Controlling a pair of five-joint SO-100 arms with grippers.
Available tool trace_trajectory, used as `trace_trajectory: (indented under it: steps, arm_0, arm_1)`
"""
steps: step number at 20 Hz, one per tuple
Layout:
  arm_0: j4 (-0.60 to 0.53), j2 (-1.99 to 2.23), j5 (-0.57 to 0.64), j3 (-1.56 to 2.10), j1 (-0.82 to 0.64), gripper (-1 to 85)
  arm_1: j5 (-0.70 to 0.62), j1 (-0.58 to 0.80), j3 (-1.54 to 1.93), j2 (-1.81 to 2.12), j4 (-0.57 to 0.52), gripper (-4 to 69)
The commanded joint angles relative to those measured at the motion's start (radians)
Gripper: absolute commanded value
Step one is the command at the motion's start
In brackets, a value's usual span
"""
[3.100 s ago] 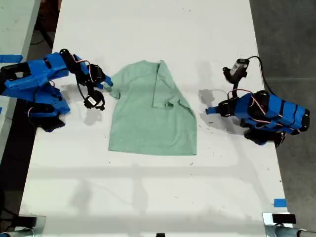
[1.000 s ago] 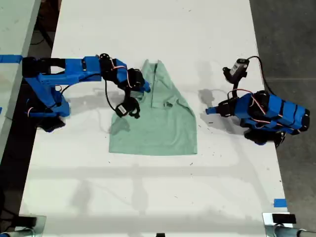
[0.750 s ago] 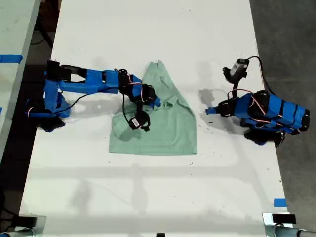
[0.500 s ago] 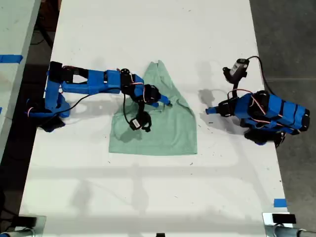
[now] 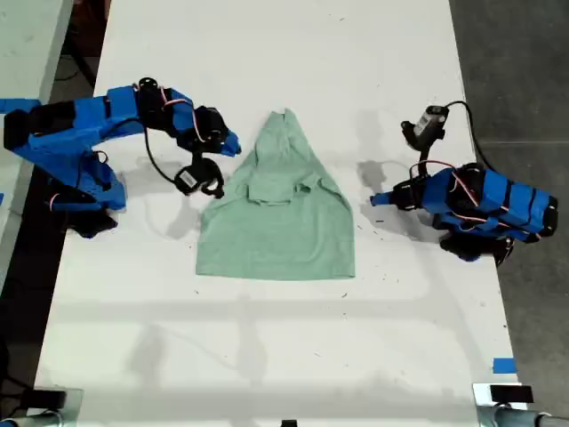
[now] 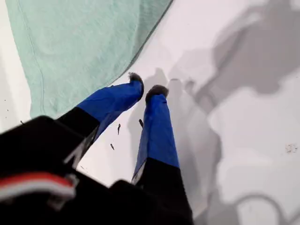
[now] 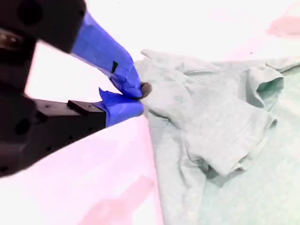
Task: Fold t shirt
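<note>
The t shirt (image 5: 276,222) lies flat mid-table, pale mint green. Both sleeves are folded in over its chest, so its far end narrows to a point. My second gripper (image 5: 233,148) hovers just off the shirt's upper edge, on the exterior view's left. In its wrist view the fingertips (image 7: 140,99) meet, shut, right at the edge of the shirt (image 7: 211,131), and I see no cloth between them. My first gripper (image 5: 377,199) rests low on the table at the exterior view's right, a short gap from the shirt. It is shut and empty (image 6: 146,85), with the shirt (image 6: 70,42) ahead of it.
The white table (image 5: 267,347) runs the length of the exterior view, with dark floor past its right edge. A blue tape mark (image 5: 503,365) sits near the table's front right corner. A small camera on a cable (image 5: 427,120) stands above the first arm.
The second arm carried the shirt's sleeve across onto the chest, let it go and pulled back towards the exterior view's left. The first arm has stayed still.
</note>
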Motion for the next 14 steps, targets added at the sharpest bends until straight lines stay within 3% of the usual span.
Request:
trace_trajectory:
  steps: [1, 4, 7, 10, 12, 13, 14]
  arm_0:
    - [-0.275, 0.367, 0.049, 0.545, 0.015, -0.1]
    - [-0.38, 0.557, 0.08, 0.882, -0.014, -0.1]
    - [-0.351, 0.601, 0.15, 0.904, -0.021, -0.1]
    - [-0.276, 0.709, 0.146, 0.94, -0.038, -0.1]
    - [-0.172, 0.94, 0.127, 1.015, -0.049, -0.1]
    - [-0.081, 1.132, 0.112, 1.074, -0.061, -0.1]
    - [0.081, 1.419, 0.1, 1.129, -0.078, -0.2]
  arm_1:
    - [-0.015, -0.009, 0.08, 0.006, 0.008, 5.5]
    - [-0.015, -0.009, 0.08, 0.006, 0.008, 5.5]
    - [-0.017, -0.005, 0.08, 0.006, 0.008, 5.5]
    - [-0.017, -0.005, 0.08, 0.006, 0.008, 5.5]
    - [-0.017, -0.003, 0.08, 0.006, 0.008, 5.5]
    - [-0.017, -0.003, 0.08, 0.006, 0.008, 5.5]
    - [-0.017, -0.002, 0.08, 0.006, 0.008, 5.5]
